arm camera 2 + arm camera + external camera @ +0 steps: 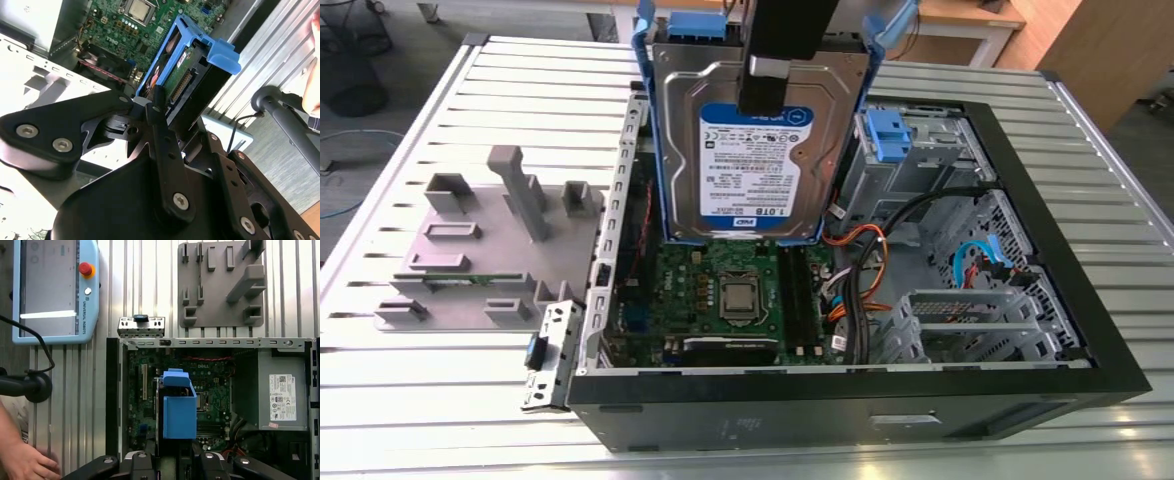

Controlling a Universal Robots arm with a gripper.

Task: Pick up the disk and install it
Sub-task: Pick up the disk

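The disk point(754, 150), a silver hard drive with a white-and-blue label in a blue plastic carrier, hangs upright in the air above the open computer case point(854, 400). My gripper point(767, 90) comes down from above and is shut on the disk's upper end. In the second wrist view the black fingers point(162, 125) clamp the disk point(172, 70) by its flat faces, connector end toward the camera. In the first wrist view the disk point(179, 412) sits over the motherboard point(150, 390), just ahead of the gripper point(172, 462).
Inside the case lie the motherboard point(734, 300), loose cables point(867, 270), a drive bay with a blue latch point(883, 130) and a grey metal box with a white sticker point(282, 395). A grey fixture plate point(480, 240) lies beside the case. A teach pendant point(50, 290) and a person's hand point(25, 460) are close by.
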